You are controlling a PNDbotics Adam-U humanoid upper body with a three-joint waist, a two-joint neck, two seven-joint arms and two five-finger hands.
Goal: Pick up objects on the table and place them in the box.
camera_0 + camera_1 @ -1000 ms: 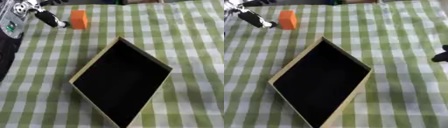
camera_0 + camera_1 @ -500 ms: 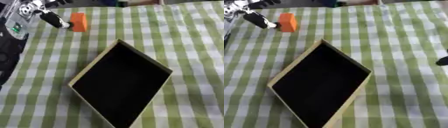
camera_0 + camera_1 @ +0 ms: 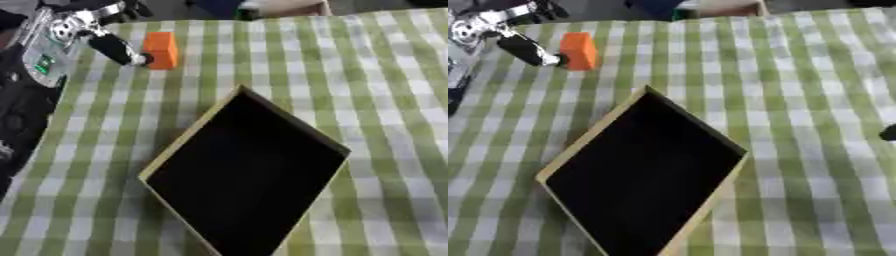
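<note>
An orange block [image 3: 161, 49] stands on the green-checked cloth at the far left. My left hand [image 3: 112, 46] comes in from the upper left; one straight black finger reaches the block's left side and its tip is at the block's lower edge. The hand's other fingers spread above, behind the block. A tan box [image 3: 188, 135] with a black inside lies open in the middle, turned like a diamond, with nothing visible in it. Of my right hand only a dark tip [image 3: 890, 132] shows at the right edge.
My left arm's silver and black parts [image 3: 35, 75] fill the left edge. Beyond the table's far edge are a pale brown thing [image 3: 289, 7] and a dark blue shape [image 3: 214, 7]. Checked cloth [image 3: 385, 75] stretches to the right of the box.
My left hand's finger has closed the small gap to the orange block's left side. The view has tilted a little. The right hand's dark tip has slid lower along the right edge.
</note>
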